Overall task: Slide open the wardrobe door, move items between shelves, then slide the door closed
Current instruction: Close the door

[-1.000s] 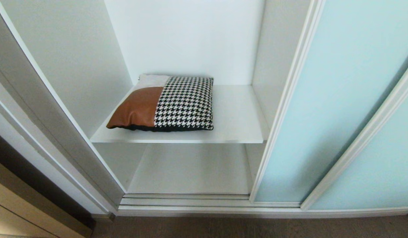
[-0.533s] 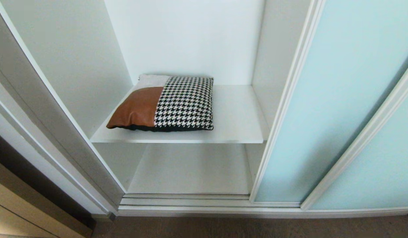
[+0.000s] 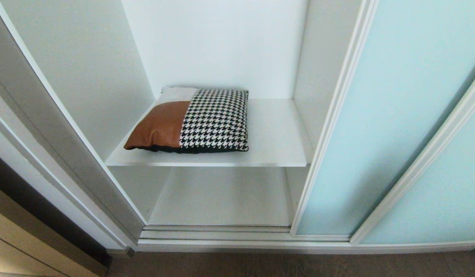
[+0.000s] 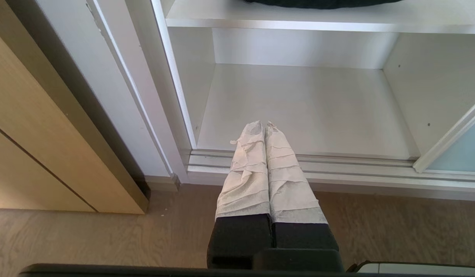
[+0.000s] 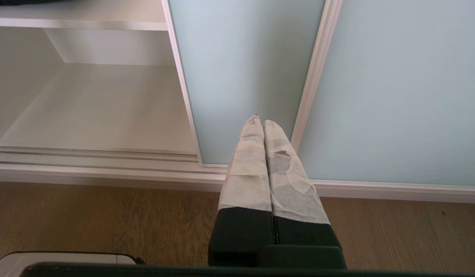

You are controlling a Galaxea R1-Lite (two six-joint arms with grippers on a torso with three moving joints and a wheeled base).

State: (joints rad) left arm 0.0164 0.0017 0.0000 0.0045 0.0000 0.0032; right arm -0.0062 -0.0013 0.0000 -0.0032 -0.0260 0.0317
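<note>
Nothing has moved since the earlier frames; the head view matches them. From my seat I see the sliding wardrobe door (image 3: 379,127) pushed aside to the right, so the compartment stands open for reaching in. Inside, the upper shelf (image 3: 277,142) carries the cushion (image 3: 191,121), lying flat toward its left end, while the lower shelf (image 3: 222,200) is bare, which I judge is where it could go. Both arms sit parked low before the sill: left gripper (image 4: 263,124) and right gripper (image 5: 259,120), each with wrapped fingers pressed together, holding nothing.
</note>
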